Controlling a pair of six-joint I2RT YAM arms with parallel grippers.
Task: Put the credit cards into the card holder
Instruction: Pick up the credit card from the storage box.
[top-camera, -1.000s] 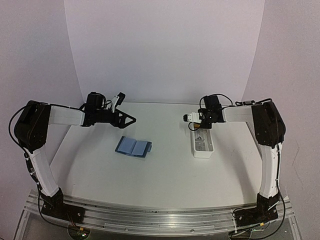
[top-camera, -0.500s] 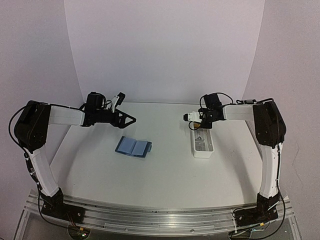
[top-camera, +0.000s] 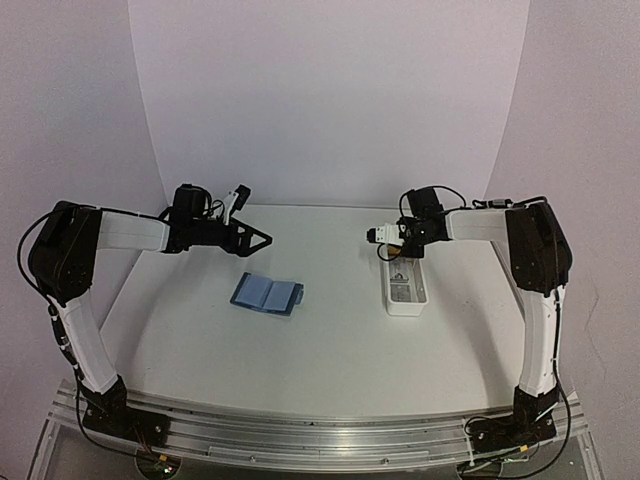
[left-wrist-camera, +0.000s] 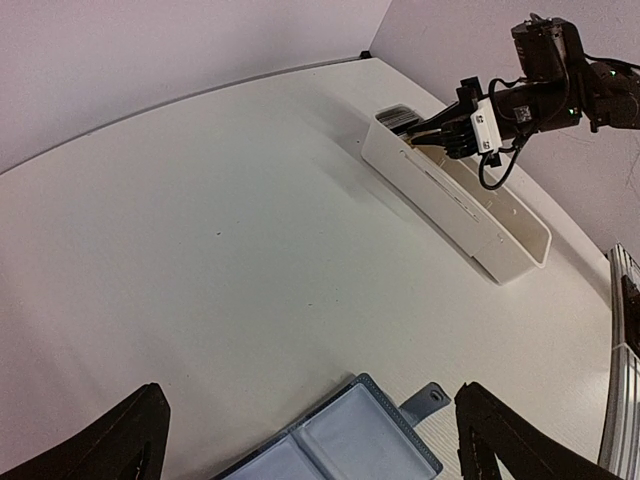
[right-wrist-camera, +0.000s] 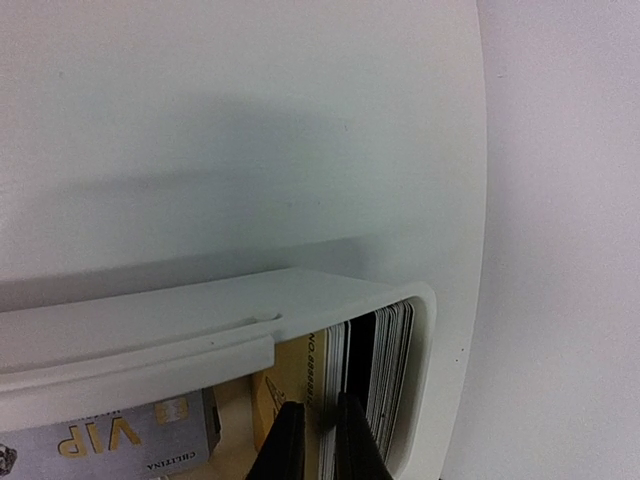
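My right gripper (right-wrist-camera: 320, 448): fingers nearly together astride upright thin credit cards (right-wrist-camera: 385, 370), lower centre, in long white tray (right-wrist-camera: 150, 335); grasp unclear. Left gripper (left-wrist-camera: 308, 420): spread wide above open blue folding card holder (left-wrist-camera: 340, 448).

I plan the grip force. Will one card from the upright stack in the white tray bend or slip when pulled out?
Probably stiff: the cards stand straight on edge. Likely slippery, since their faces look smooth. Packed closely in the tray, neighbours may come along.
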